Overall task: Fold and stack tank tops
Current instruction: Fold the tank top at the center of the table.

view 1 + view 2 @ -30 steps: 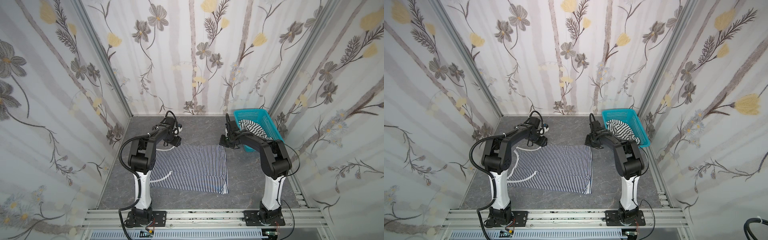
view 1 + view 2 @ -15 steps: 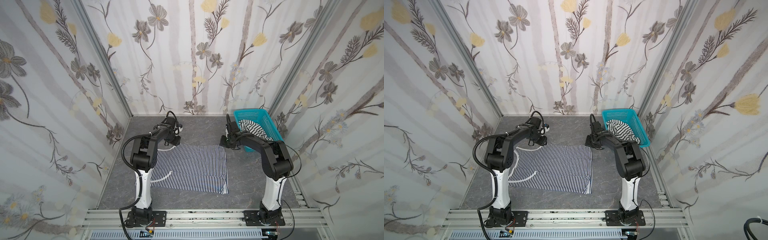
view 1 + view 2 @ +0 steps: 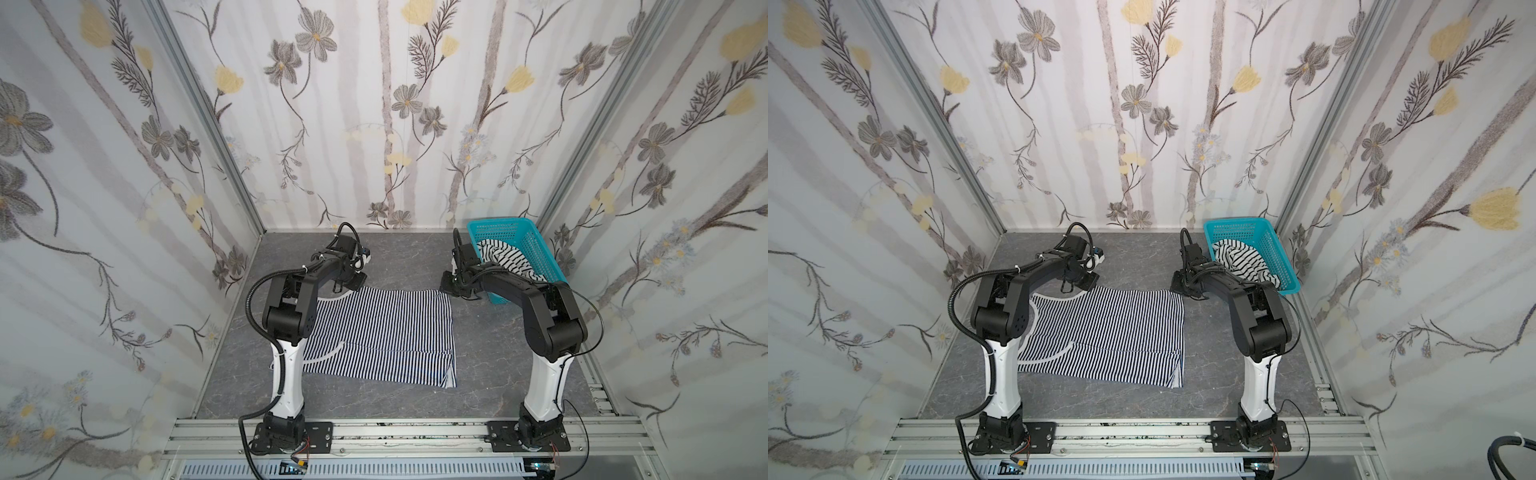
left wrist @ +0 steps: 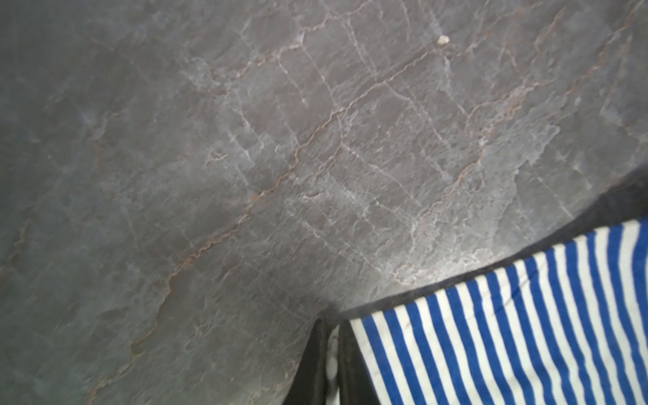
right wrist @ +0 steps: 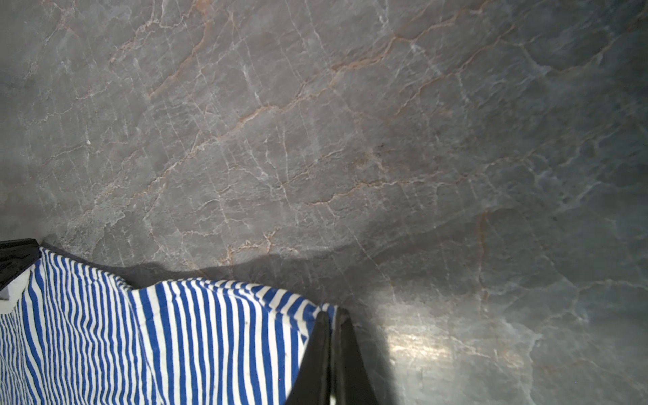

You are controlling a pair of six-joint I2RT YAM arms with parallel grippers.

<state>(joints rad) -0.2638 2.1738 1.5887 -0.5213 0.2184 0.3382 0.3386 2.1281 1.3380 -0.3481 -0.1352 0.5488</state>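
Left pincer (image 4: 331, 338) is clenched on the far left corner of the fine-striped tank top (image 3: 386, 328). In the left wrist view its black fingers (image 4: 315, 361) pinch a thin strip of white trim. The top is soft knit with dense navy-and-white stripes that read blue up close. It lies mostly flat on the counter (image 3: 407, 253), a grey marble-look surface with pale and rust veins. Its outline is roughly rectangular, with a curved white-edged armhole at the near left and a small slit at the near right corner. Right pincer (image 5: 333, 326) is clamped on the far right corner, where the cloth bunches into a raised fold beside the fingertips. Just beside that arm, at the far right of the counter, sits the teal basket (image 3: 540, 249), rectangular perforated plastic. The wide-striped tank top (image 3: 505, 257) is crumpled inside it, white with black bands.
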